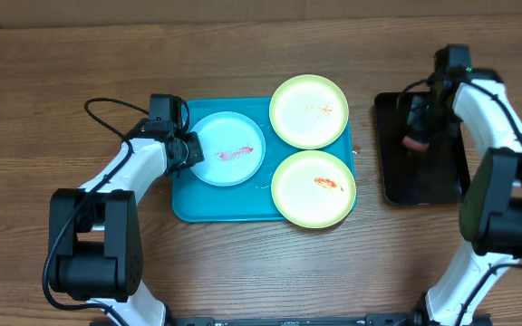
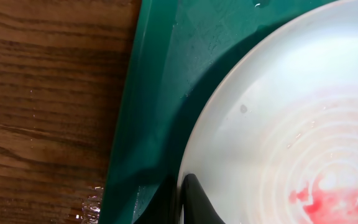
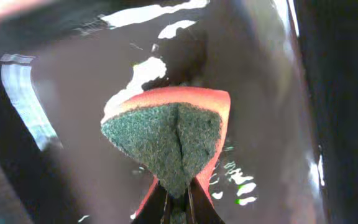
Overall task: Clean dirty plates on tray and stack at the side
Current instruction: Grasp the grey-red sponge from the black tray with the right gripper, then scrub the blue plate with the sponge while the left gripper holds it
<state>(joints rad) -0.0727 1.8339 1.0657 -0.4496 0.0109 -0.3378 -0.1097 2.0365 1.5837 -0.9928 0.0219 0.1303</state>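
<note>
The right gripper [image 1: 419,129] is clamped on a sponge [image 1: 415,142] and hangs over the black tray [image 1: 424,186] near the table's [image 1: 53,81] right edge. The left gripper [image 1: 188,151] sits at the left rim of the light blue plate [image 1: 229,149]; whether it pinches that rim cannot be told.

From the near edge outward, one yellow-green plate [image 1: 314,188] with a red smear overhangs the near right corner of the turquoise tray [image 1: 216,206]. The blue plate lies in the tray's left half, streaked red. A second yellow-green plate [image 1: 309,110], faintly marked, overhangs the tray's far right corner. No plate yet stands stacked at the side.

The step in hand looks like fetching the sponge for the first scrub. Done well, it would come across scouring face down while the left arm keeps the blue plate from sliding.

Only the right wrist view shows the sponge [image 3: 166,143] folded, green pad outward, pinched at the fingertips [image 3: 190,205] above a wet, glinting black surface. Only the left wrist view shows one dark fingertip [image 2: 194,199] at the blue plate's [image 2: 291,106] edge, with droplets on the tray [image 2: 160,93]. Only the overhead shows all three plates.
</note>
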